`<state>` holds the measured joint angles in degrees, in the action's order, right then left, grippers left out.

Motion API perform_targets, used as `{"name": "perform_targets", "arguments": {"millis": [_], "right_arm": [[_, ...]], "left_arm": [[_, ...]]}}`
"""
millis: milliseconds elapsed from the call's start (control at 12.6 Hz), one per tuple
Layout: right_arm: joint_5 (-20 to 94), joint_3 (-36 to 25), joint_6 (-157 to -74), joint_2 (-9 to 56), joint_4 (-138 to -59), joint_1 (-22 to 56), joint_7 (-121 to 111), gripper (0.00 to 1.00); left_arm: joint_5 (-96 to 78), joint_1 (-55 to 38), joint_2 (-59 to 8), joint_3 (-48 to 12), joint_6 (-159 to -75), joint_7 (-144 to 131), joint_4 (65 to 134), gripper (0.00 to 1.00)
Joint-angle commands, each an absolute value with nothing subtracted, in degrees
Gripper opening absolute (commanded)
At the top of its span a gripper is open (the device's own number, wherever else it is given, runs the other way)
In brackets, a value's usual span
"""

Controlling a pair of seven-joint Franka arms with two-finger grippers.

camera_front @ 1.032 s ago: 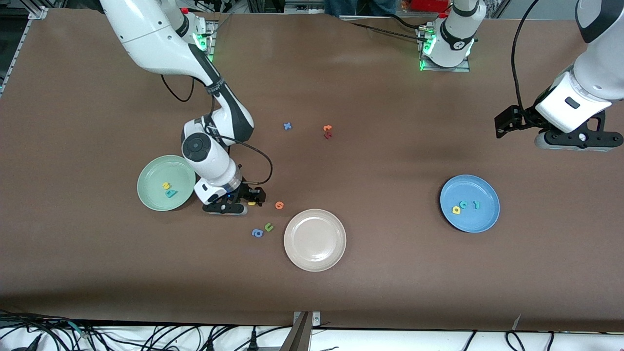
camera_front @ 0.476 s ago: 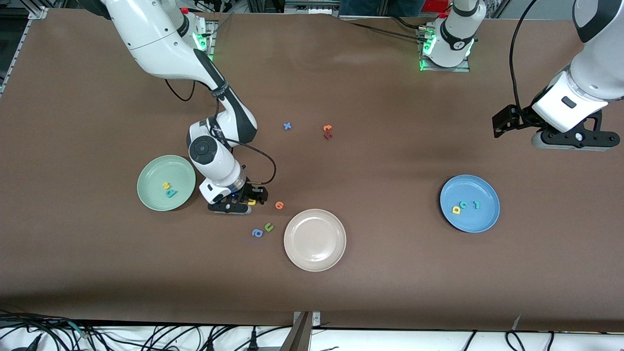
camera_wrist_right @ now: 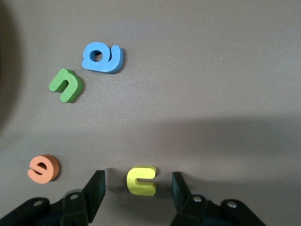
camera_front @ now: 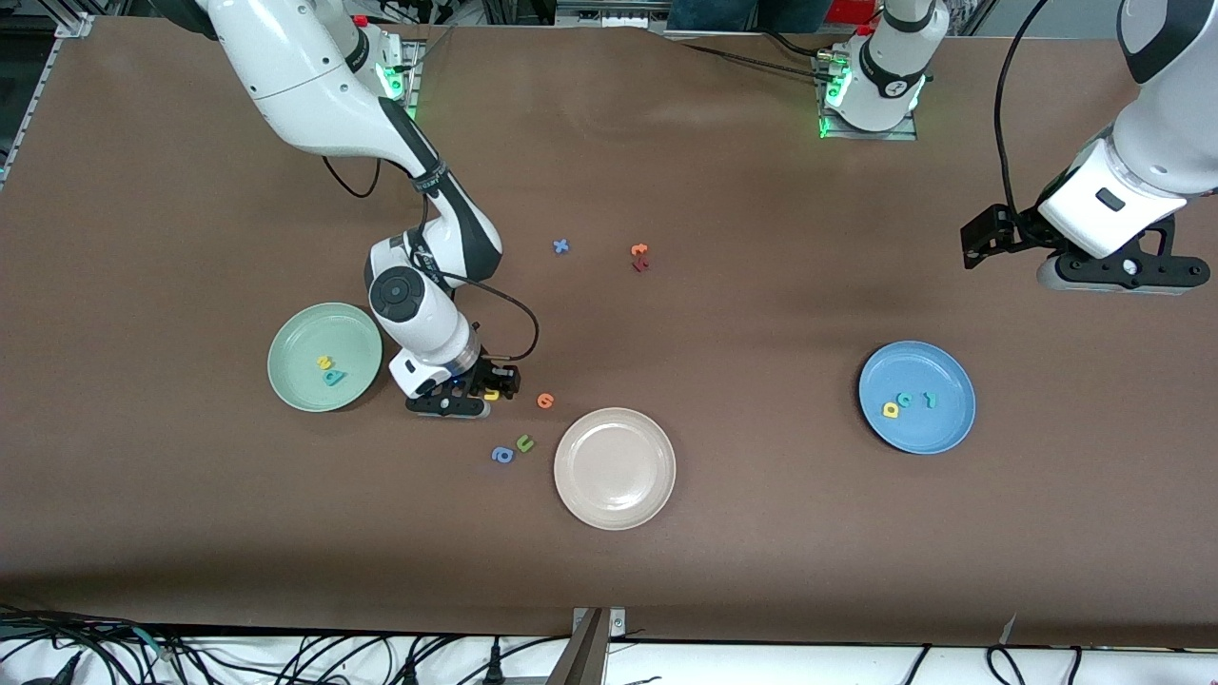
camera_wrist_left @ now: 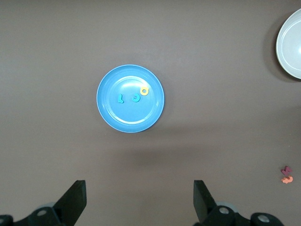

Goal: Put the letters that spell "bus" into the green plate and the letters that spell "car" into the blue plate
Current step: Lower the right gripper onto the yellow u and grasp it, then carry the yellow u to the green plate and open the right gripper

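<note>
We see the right tool [camera_front: 476, 397] low over the counter [camera_front: 723, 533], its fingers spread on either side of the yellow u [camera_wrist_right: 141, 180] without touching it. The green plate [camera_front: 297, 381] just beside it holds a teal b [camera_front: 334, 377] and a yellow s [camera_front: 324, 362]. The left tool [camera_wrist_left: 138, 200] waits, fingers wide, above the blue plate [camera_wrist_left: 130, 120] with its c, a, r.
</note>
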<state>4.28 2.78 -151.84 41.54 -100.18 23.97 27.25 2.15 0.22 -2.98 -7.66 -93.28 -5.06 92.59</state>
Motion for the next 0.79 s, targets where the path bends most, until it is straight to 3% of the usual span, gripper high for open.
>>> {"name": "perform_targets", "arguments": {"millis": [0,238,556,715], "right_arm": [[4.3,2.6,-152.1,43.2,-99.0,24.4,27.2,0.45],[4.3,2.6,-152.1,43.4,-99.0,24.4,27.2,0.42],[4.2,2.5,-152.0,43.4,-99.0,24.4,26.8,0.2],[4.3,2.5,-151.4,42.5,-98.8,24.3,25.1,0.17]], "left_arm": [[0.7,0.2,-3.2,-7.6,-92.0,-5.4,91.3,1.0],[0.7,0.3,-3.2,-7.6,-92.0,-5.3,91.3,1.0],[0.7,0.3,-3.2,-7.6,-92.0,-5.3,91.3,1.0],[0.7,0.3,-3.2,-7.6,-92.0,-5.3,91.3,1.0]]}}
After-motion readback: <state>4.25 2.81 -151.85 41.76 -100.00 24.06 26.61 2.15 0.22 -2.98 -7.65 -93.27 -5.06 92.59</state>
